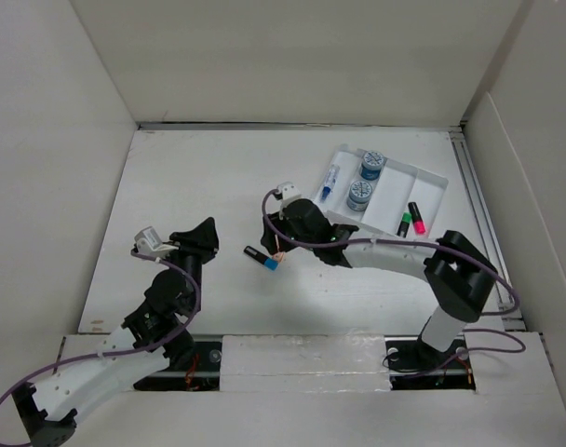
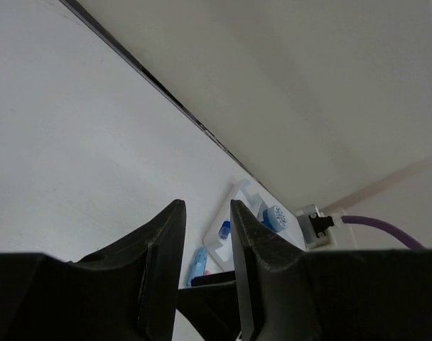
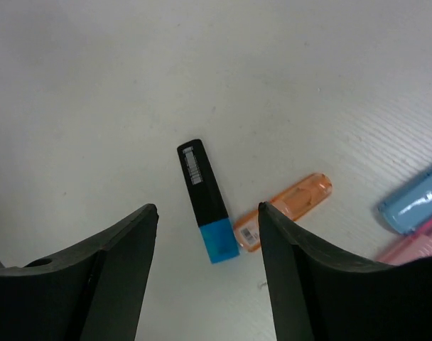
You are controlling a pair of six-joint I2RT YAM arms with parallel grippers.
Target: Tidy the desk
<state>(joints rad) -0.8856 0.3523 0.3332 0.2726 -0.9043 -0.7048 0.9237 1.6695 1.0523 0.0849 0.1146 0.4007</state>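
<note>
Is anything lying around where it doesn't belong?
Yes. A black highlighter with a blue cap lies loose and slanted on the desk, with an orange marker right beside its cap. The white tray already holds a pink marker, so these two look left out.

The table (image 1: pixel 218 186) is seen as a matt white surface, with a fine ribbed grain picked out at one side in the right wrist view. The highlighter (image 3: pixel 200 186) is shown in smooth black plastic, its blue cap given a slight sheen. The orange case (image 3: pixel 290 206) beside it is rendered in glossy, translucent plastic. The right end effector (image 3: pixel 207 212) is finished in matt black plastic. The tray (image 1: pixel 432 183) is moulded in smooth white plastic.
</note>
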